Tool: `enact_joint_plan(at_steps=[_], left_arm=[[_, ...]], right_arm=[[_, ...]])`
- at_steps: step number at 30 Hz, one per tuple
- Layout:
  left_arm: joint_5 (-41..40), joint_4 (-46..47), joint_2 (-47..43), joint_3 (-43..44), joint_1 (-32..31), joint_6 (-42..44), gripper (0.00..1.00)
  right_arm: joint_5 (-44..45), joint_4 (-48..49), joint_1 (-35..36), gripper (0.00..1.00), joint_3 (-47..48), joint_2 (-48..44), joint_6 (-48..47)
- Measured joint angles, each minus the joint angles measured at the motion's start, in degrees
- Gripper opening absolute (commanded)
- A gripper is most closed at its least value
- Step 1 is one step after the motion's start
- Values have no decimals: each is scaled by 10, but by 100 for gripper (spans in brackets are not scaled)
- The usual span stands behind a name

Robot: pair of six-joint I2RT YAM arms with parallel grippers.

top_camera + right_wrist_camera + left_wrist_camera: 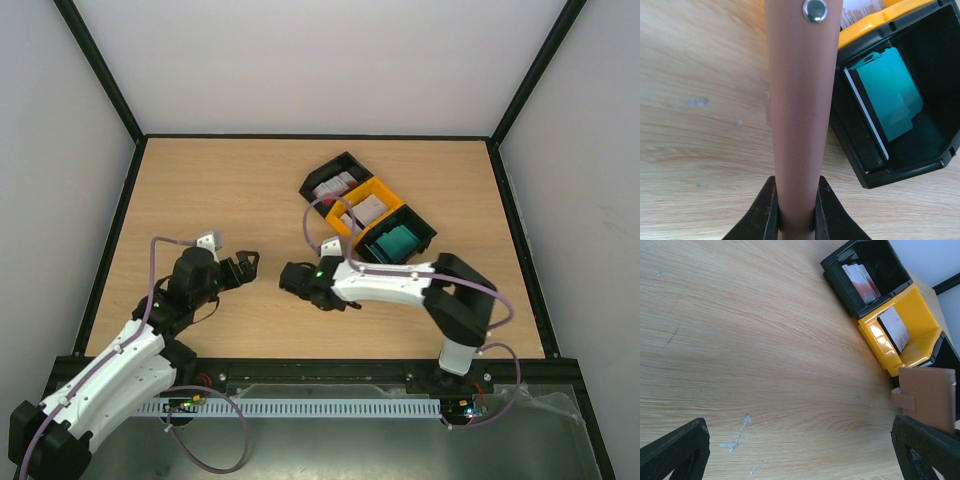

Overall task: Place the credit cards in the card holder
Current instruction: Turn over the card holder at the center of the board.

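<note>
My right gripper (796, 212) is shut on the lower edge of the reddish-brown card holder (800, 100), which stands upright and edge-on above the table with its round snap (815, 10) at the top. In the left wrist view the card holder (930, 395) shows as a flat brown square in front of the trays. My left gripper (800, 460) is open over bare wood, left of the card holder, with nothing between its fingers. Red-and-white credit cards (862, 280) stand in the far black tray, whitish-grey ones (895, 327) in the yellow tray, teal ones (885, 97) in the near black tray.
Three joined trays run diagonally at the back right: black (335, 185), yellow (385, 195) and black (420, 235). The two grippers (240, 268) (295, 278) face each other near the table's middle. A black frame edges the wooden table (200, 190).
</note>
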Motion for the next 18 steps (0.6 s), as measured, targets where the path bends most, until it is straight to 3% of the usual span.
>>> enact_joint_plan(at_steps=[6, 10, 14, 18], left_arm=[[-9, -15, 1, 8, 4, 4, 100], [-12, -19, 3, 18, 9, 5, 100], [-12, -22, 8, 25, 16, 3, 100], [-6, -22, 17, 33, 25, 0, 100]], right_arm=[[31, -48, 32, 3, 32, 102, 14], [16, -37, 47, 26, 47, 134, -1], [-24, 12, 57, 32, 56, 145, -27], [-77, 74, 59, 52, 56, 145, -48]])
